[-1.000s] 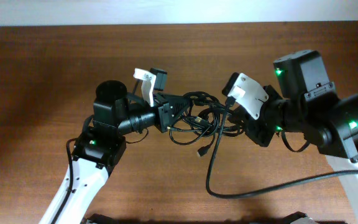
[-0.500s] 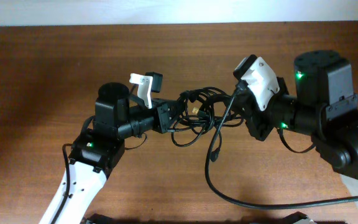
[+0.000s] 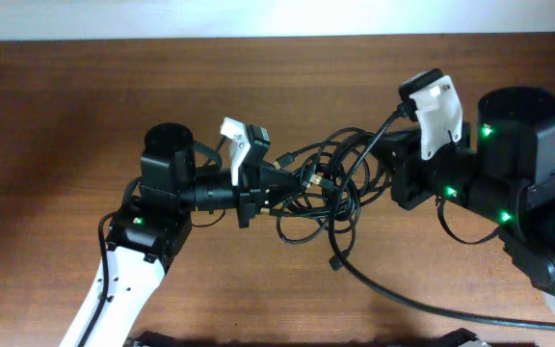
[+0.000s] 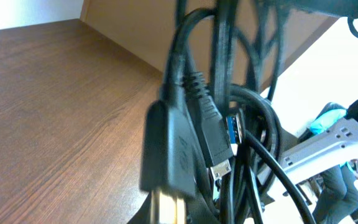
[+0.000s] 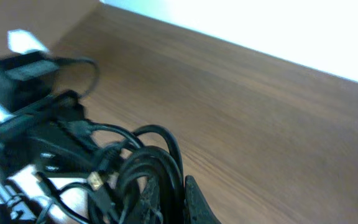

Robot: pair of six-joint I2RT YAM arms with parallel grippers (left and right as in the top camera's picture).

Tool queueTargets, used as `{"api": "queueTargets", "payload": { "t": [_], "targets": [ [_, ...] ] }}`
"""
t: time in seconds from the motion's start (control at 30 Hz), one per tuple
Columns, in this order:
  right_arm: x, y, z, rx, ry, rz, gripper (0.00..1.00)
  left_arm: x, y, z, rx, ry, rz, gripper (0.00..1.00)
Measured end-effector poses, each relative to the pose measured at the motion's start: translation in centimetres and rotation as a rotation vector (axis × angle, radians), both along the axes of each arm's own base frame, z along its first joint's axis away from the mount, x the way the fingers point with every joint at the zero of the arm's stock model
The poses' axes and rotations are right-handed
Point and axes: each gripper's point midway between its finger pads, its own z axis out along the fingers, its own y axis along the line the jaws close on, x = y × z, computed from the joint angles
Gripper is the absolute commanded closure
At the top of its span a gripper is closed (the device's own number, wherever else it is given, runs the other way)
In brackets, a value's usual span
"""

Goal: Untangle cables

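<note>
Spotter: Cables, one black knot of loops, dead centre of the overhead view, strung between the two arms above the table.

Recorder: Left gripper?

Spotter: At the knot's 9 o'clock. Jaws pressed together, pinching the near end of the cables. From its own wrist camera the cords fill the middle and right of the view. A fat black plug with a gold tip hangs in front, and a smaller connector sits just beside it with a bit of blue at its 3 o'clock.

Recorder: Right gripper?

Spotter: At the knot's 3 o'clock, facing the left one. Jaws closed, nipping the far end of the cables. Its wrist camera shows several cords bunched at 6 o'clock of the frame, hard by the fingers. They loop off toward 9 o'clock, where the left arm shows blurred.

Recorder: Bundle on the wood or off it?

Spotter: The ends at the jaws are off it. For the lowest loops, cannot tell.

Recorder: Loose ends?

Spotter: One small plug end lies at the knot's 6 o'clock, just outside the loops. A gold-tipped end sits inside the tangle, left of centre.

Recorder: Anything else black in there?

Spotter: A thicker black lead runs from the white camera mount on the right wrist. It crosses the knot's right side and leaves the overhead view at 4 o'clock.
</note>
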Motion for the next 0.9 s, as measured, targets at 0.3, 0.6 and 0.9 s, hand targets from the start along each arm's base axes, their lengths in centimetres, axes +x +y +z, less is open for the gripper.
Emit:
{"api": "queueTargets", "payload": {
  "t": [0.3,0.6,0.9],
  "targets": [
    [-0.5,-5.8,-3.6,-0.228,0.105,-0.24,0.55,0.2,-0.2,-0.3,0.011,-0.094,-0.011,1.0],
    [-4.3,-2.2,-4.6,-0.33,0.053,0.251,0.32,0.1,-0.3,-0.5,0.025,-0.205,-0.034,1.0],
    [-7.6,1.0,-4.0,-0.323,-0.1,0.659,0.24,-1.9,-0.7,0.1,-0.017,-0.284,-0.154,1.0]
  ]
}}
